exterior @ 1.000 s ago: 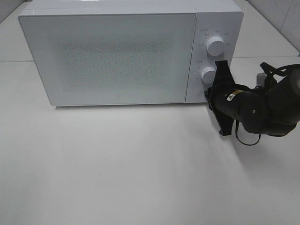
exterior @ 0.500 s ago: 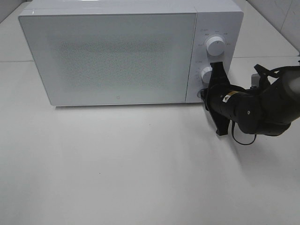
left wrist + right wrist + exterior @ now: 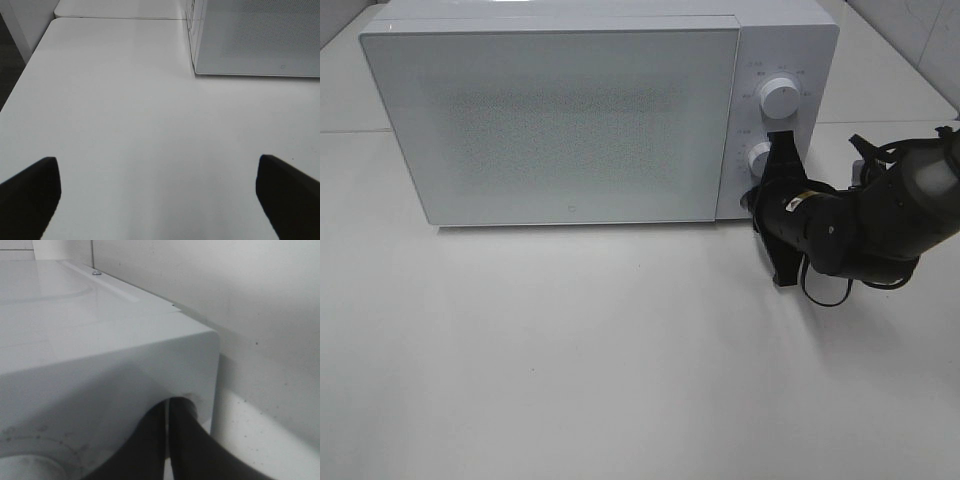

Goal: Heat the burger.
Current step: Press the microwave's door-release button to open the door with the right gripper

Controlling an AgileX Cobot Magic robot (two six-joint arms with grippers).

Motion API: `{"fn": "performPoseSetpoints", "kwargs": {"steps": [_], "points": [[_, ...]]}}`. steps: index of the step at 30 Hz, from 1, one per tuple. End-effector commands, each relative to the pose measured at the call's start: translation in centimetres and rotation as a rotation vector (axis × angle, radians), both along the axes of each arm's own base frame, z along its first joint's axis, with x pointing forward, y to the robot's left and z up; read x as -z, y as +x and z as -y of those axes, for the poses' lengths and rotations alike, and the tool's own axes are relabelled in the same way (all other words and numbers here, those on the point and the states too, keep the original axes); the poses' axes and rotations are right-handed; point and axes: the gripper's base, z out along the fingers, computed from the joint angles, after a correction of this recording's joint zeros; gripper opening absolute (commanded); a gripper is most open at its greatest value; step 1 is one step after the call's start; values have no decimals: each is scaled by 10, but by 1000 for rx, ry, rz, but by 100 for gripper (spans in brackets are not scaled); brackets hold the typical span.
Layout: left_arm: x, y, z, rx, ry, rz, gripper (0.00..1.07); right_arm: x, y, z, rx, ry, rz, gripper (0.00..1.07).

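Two knobs on the control panel of the white microwave [image 3: 600, 110]: upper knob [image 3: 780, 97] free, lower knob [image 3: 758, 160] partly hidden behind the right pincer [image 3: 168, 404]. Held up against the panel just beside that lower knob, presumably to open the door or work a control there; impossible to say which from these views. Clenched, fingers [image 3: 145, 440] flat against each other with only a thin seam between, nothing caught in it, tips at the panel's face near its edge. Turned on its side, arm reaching in from the right, most likely for square access to the panel.

No sign of the burger anywhere: not on the bench [image 3: 570, 350], not in either pincer. Door [image 3: 520, 150] fully closed and frosted, so probably inside, though impossible to confirm.

Left pincer [image 3: 157, 167] released, fingertips wide apart, hanging over the bench off the microwave's front left corner, well apart from the work. Parked clear of the door, by the look of it.

Judging by the closed door: loading done, opening step in hand.
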Motion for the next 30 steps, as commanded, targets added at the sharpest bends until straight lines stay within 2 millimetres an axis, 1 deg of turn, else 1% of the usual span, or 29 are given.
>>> {"fn": "performPoseSetpoints", "kwargs": {"steps": [1, 3, 5, 15, 16, 18, 19, 20, 21, 23, 24, 26, 27, 29, 30], "points": [[-1, 0, 0, -5, -5, 15, 98, -46, 31, 10, 109, 21, 362, 1], [-1, 0, 0, -5, -5, 15, 98, -50, 36, 11, 139, 27, 397, 1], [-1, 0, 0, -5, -5, 15, 98, -51, 36, 11, 144, 27, 411, 0], [-1, 0, 0, -5, -5, 15, 98, -46, 34, 8, 112, 24, 367, 0], [-1, 0, 0, -5, -5, 15, 98, -42, 29, 4, 103, 39, 343, 0], [-1, 0, 0, -5, -5, 15, 98, -40, 26, 2, 104, 46, 332, 0], [-1, 0, 0, -5, -5, 15, 98, -38, 20, 0, 92, 47, 312, 0], [-1, 0, 0, -5, -5, 15, 98, -38, 20, 0, 92, 47, 312, 0], [-1, 0, 0, -5, -5, 15, 98, -35, 14, -4, 75, 45, 287, 0], [-1, 0, 0, -5, -5, 15, 98, -35, 11, -5, 66, 43, 278, 0], [-1, 0, 0, -5, -5, 15, 98, -34, 4, -8, 47, 43, 262, 0], [-1, 0, 0, -5, -5, 15, 98, -34, 1, -9, 44, 45, 256, 0], [-1, 0, 0, -5, -5, 15, 98, -34, -6, -8, 16, 36, 228, 0], [-1, 0, 0, -5, -5, 15, 98, -34, -8, -8, 4, 32, 212, 0], [-1, 0, 0, -5, -5, 15, 98, -32, -14, -7, -11, 30, 180, 0]]}}
